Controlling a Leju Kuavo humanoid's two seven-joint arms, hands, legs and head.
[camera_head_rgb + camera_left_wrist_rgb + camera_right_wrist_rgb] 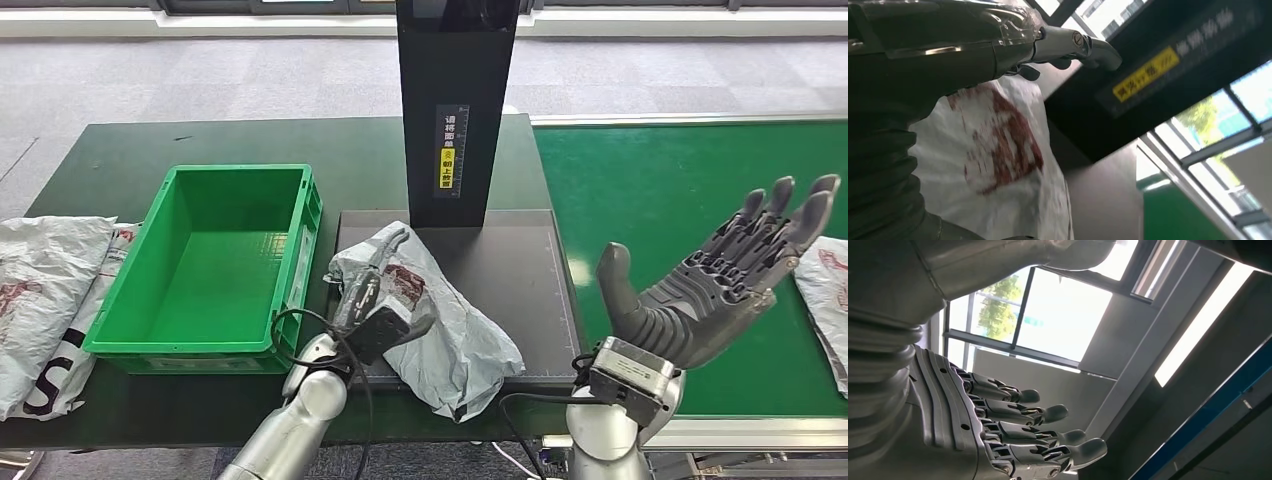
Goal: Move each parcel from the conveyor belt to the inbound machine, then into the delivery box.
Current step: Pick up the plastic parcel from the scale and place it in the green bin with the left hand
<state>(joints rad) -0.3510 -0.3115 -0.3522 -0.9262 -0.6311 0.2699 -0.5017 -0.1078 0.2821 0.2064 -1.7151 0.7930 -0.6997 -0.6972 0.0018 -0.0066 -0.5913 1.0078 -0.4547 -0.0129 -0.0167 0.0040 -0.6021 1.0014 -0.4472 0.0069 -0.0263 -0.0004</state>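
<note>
A crumpled grey parcel with a red print lies on the black platform of the inbound machine, below its dark upright column. My left hand is open at the parcel's left end, beside the green delivery box. In the left wrist view the parcel sits against my left hand, with the thumb over it. My right hand is raised above the near edge of the green conveyor belt, palm up and fingers spread, holding nothing. The right wrist view shows my right hand with its fingers apart.
Another grey parcel lies on the belt at the far right edge. Two more parcels lie on the dark table left of the green box, whose inside holds nothing. A cable loops near my left wrist.
</note>
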